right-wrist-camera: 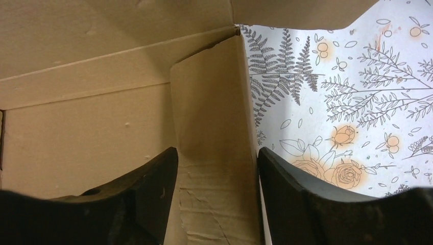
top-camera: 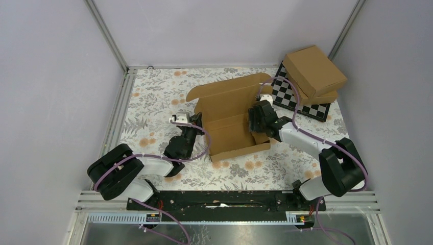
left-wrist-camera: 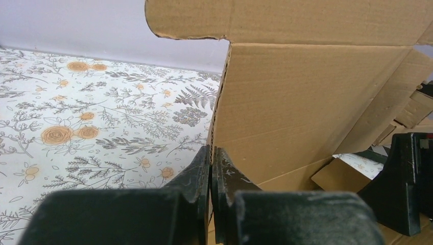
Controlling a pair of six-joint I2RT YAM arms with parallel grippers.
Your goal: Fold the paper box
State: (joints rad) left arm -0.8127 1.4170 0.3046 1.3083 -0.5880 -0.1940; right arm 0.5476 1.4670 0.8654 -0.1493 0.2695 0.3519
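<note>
The paper box [top-camera: 231,118] is a brown cardboard blank, partly raised, in the middle of the floral table. Its lid panel leans up at the back. My left gripper [top-camera: 196,120] is shut on the raised lid panel's left edge; the edge [left-wrist-camera: 220,102] stands pinched between the fingers [left-wrist-camera: 196,171]. My right gripper [top-camera: 254,120] is open at the box's right side. Its two fingers [right-wrist-camera: 153,176] straddle the creased right side flap [right-wrist-camera: 214,153] without pinching it. The box floor [right-wrist-camera: 87,138] shows to the left of that flap.
Two ready-made cardboard boxes [top-camera: 314,74] are stacked on a checkerboard [top-camera: 298,97] at the back right. A metal rail [top-camera: 120,112] runs along the table's left edge. The floral table cover [top-camera: 153,97] lies under everything.
</note>
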